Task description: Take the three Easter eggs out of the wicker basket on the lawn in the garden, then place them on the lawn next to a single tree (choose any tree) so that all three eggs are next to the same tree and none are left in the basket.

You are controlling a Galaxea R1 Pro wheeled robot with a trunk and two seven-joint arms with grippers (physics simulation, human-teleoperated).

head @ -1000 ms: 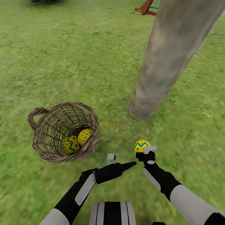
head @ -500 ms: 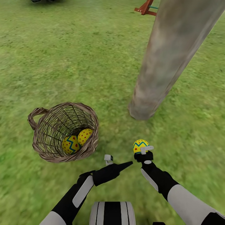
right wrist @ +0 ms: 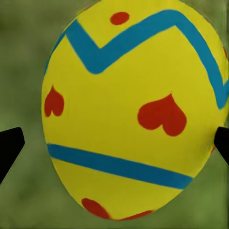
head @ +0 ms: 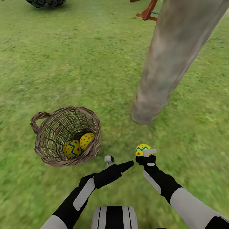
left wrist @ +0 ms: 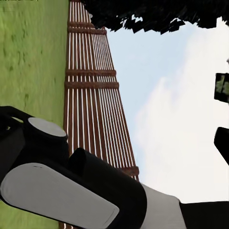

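Wicker basket (head: 47, 144) holds two Easter eggs (head: 78, 145) — third in right gripper (head: 143, 152).

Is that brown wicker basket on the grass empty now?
No. The round brown wicker basket holds two yellow painted eggs; a third egg is in the right claw.

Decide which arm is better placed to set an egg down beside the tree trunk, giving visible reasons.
Right. The right gripper already holds an egg just short of the tree trunk; the left gripper carries none.
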